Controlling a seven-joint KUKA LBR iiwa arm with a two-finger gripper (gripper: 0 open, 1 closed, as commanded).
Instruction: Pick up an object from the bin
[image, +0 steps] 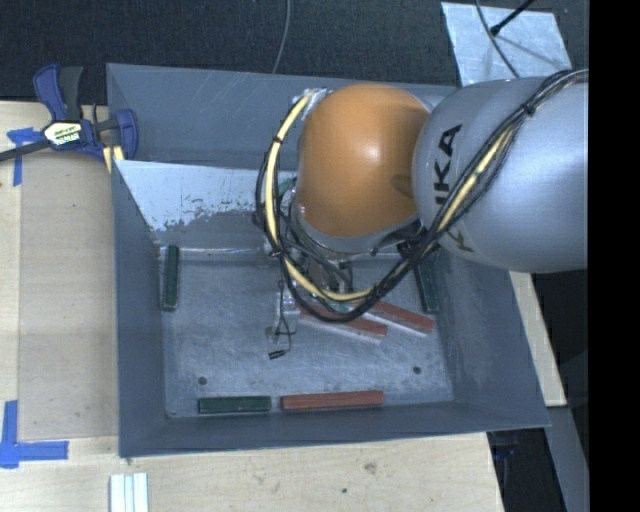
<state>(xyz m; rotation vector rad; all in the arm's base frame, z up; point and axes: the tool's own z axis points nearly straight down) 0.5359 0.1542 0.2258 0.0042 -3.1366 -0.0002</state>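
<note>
Logged tool (283, 332) low over bare floor of grey bin (140, 330), left of centre, beneath orange wrist cover (355, 160) and looped cables (330, 292). Cannot tell whether open or closed.

Nearest candidates: two reddish-brown flat bars (400, 318) just right of tool, close together, perhaps overlapping, partly under cables. Also noted: dark green bar (170, 278) along left wall. Second green bar (233, 405) and long reddish-brown bar (332, 401) end to end against near wall. Dark bar (428, 285) by right wall.

Judged best course:
- Shift right and centre over the topmost reddish bar.
- Turn wrist to span narrow width, not length.
- Descend straight and grip at mid-length to prevent tipping.
- Skip wall-hugging bars; likely too little clearance on wall side.
- Watch for cables snagging the neighbouring bar on lift.
</note>
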